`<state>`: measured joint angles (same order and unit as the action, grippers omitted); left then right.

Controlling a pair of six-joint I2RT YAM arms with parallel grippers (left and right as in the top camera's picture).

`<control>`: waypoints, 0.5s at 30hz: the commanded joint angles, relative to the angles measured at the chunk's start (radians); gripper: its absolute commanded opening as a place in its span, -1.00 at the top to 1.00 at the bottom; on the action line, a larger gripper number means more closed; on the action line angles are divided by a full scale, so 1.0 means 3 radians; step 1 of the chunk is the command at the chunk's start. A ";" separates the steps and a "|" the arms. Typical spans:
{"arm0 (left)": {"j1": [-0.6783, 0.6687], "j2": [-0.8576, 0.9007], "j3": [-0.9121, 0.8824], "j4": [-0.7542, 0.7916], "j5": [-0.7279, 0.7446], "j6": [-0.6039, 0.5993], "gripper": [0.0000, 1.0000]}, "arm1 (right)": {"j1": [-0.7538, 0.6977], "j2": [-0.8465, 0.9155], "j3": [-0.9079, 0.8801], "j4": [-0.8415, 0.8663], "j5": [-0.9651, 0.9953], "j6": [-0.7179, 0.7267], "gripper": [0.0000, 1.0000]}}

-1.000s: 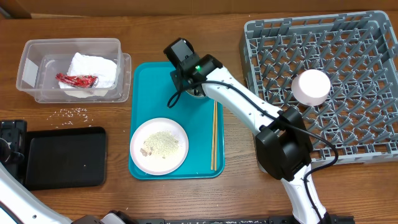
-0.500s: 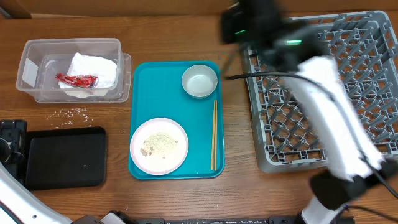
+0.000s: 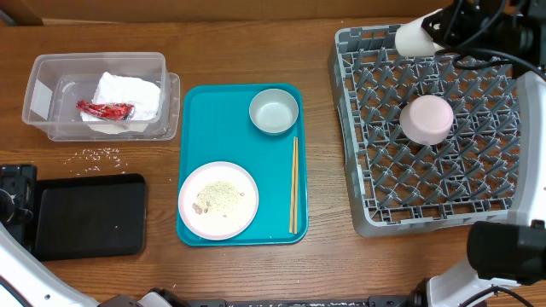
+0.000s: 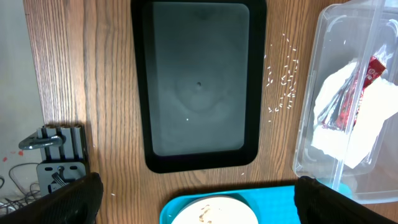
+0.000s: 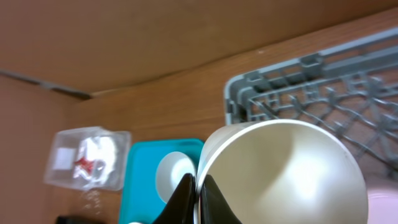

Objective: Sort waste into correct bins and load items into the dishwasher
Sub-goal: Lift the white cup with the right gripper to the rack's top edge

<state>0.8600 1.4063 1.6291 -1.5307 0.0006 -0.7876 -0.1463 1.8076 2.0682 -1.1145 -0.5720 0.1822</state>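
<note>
My right gripper (image 5: pixel 198 186) is shut on the rim of the small cream cup (image 5: pixel 286 168). It holds the cup (image 3: pixel 414 34) tilted above the far left corner of the grey dish rack (image 3: pixel 478 64). A pale pink bowl (image 3: pixel 427 118) sits upside down in the rack. The grey-green bowl (image 3: pixel 274 112) and the pink plate (image 3: pixel 218 200), which has food scraps on it, sit on the teal tray (image 3: pixel 200 119). The napkin (image 3: pixel 128 95) and the red wrapper (image 3: pixel 106 109) lie in the clear tub (image 3: pixel 98 60). My left gripper (image 4: pixel 196 202) is open and empty above the black tray (image 4: pixel 199 81).
Loose rice grains (image 3: pixel 101 154) lie on the wood between the tub and the black tray (image 3: pixel 90 215). A pair of chopsticks (image 3: pixel 295 185) lies along the teal tray's right side. A cardboard wall runs behind the table.
My right arm has swung from over the teal tray to the rack's far left corner with the cream cup. The grey-green bowl is now uncovered. The left arm has not moved.
</note>
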 commanded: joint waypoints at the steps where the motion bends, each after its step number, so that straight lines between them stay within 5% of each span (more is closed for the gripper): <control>1: 0.0013 -0.0047 0.0017 -0.0004 -0.0001 -0.0070 -0.99 | -0.0193 0.0041 -0.0336 0.0310 -0.1027 -0.0188 0.92; 5: 0.0013 -0.0047 0.0017 -0.0005 -0.0001 -0.0070 -1.00 | -0.0341 0.0167 -0.0694 0.0922 -0.1639 -0.0056 0.92; 15: 0.0013 -0.0047 0.0017 -0.0005 -0.0001 -0.0070 -1.00 | -0.0549 0.1096 -0.0815 0.2764 -0.2448 0.1437 0.92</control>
<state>0.8600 1.4063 1.6291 -1.5303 0.0002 -0.7876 -0.2985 2.0819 1.8301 -0.3634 -1.1408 0.4255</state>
